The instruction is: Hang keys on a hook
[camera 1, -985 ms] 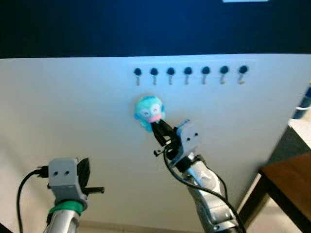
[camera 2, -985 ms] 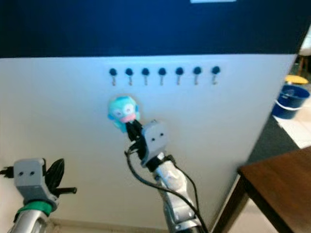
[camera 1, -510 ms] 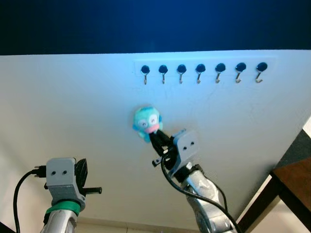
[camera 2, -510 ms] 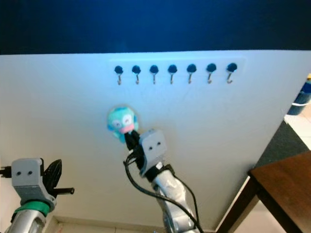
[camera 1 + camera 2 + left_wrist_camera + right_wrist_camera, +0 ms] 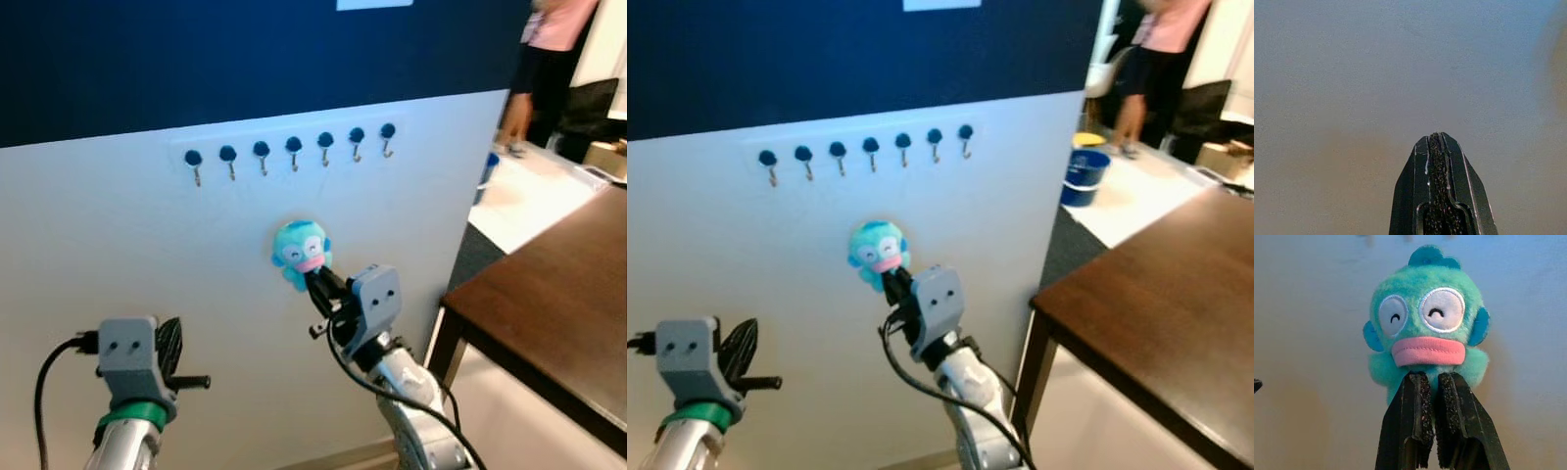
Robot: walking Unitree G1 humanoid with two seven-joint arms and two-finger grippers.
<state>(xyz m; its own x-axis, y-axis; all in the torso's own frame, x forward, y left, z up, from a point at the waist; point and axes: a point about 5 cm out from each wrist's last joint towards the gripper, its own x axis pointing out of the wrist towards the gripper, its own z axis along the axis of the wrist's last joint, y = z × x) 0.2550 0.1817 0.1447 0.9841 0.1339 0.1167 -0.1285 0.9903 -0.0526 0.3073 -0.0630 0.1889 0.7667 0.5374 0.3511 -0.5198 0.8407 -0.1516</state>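
R gripper [image 5: 315, 284] pinching teal plush keychain [image 5: 301, 252] below 7 hooks [image 5: 293, 149]; L gripper [image 5: 1438, 147] pressed together

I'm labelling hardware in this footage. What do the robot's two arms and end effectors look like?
Both arms are silver metal. Each wrist carries a light grey boxy housing with two small dark dots. The left arm has a green band below its housing and a looping black cable. The left end effector has two long black tapered fingers with rough grainy inner pads. The right end effector looks the same, with black cables along its arm.
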